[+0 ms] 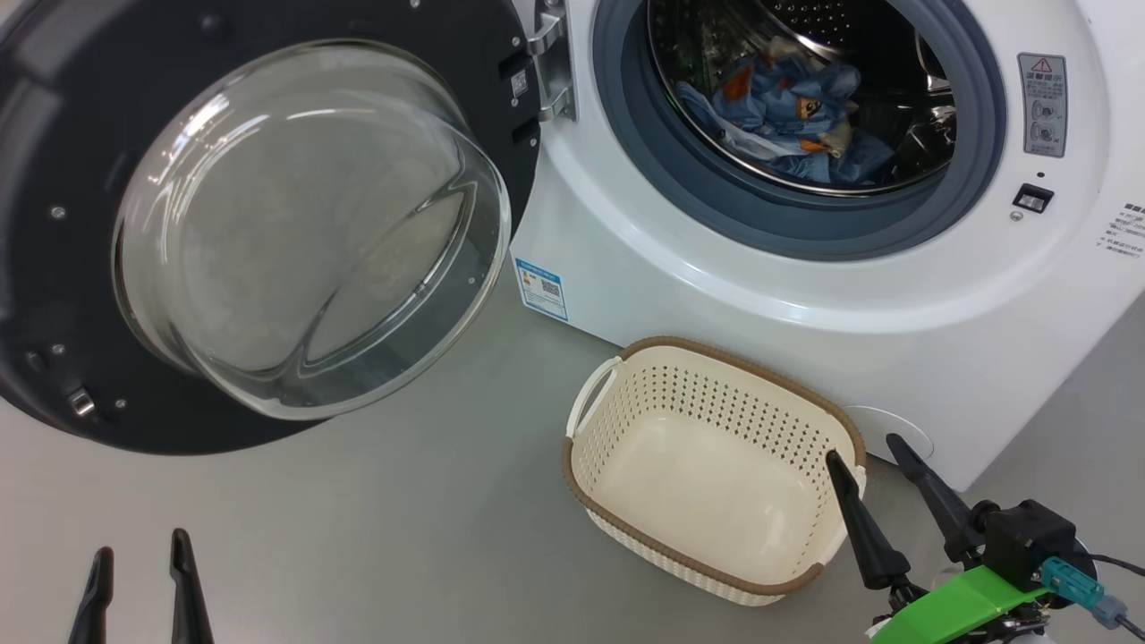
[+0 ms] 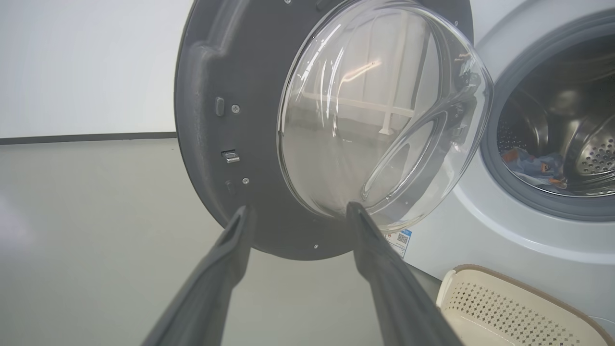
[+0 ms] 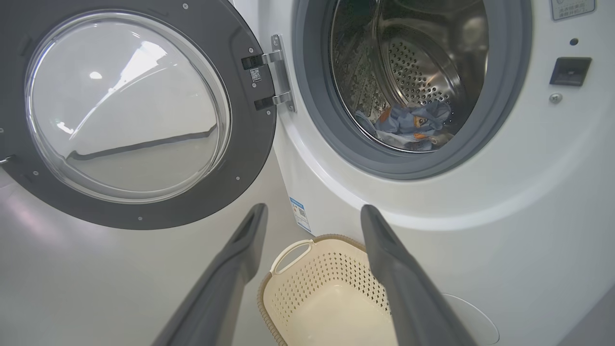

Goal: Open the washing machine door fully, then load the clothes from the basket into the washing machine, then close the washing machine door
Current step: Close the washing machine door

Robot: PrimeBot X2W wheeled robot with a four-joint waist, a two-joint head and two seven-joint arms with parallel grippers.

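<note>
Big white front-loading washing machine [image 1: 805,295] stands far right. Its round black-rimmed glass door [image 1: 304,233] is swung wide to the left (hinge on the machine's left edge). Small cream perforated basket [image 1: 617,402] sits on the grey floor [image 1: 402,537] just before the machine. Blue printed clothes [image 1: 787,116] lie in the steel drum [image 1: 805,27], far from both jaws. Near right, the right gripper [image 1: 863,449] has its jaws wide, tips at the basket's right rim, contact unclear. Near left, the left gripper [image 1: 141,546] has its jaws wide, short of the door.

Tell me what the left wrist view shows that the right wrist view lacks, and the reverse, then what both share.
Left wrist view over the right: the open left hand and the dark skirting strip. Right wrist view over the left: the open right hand, the latch slot and the grey label above it. Shared: the open washing machine door, the clothes in the drum, the empty basket.
</note>
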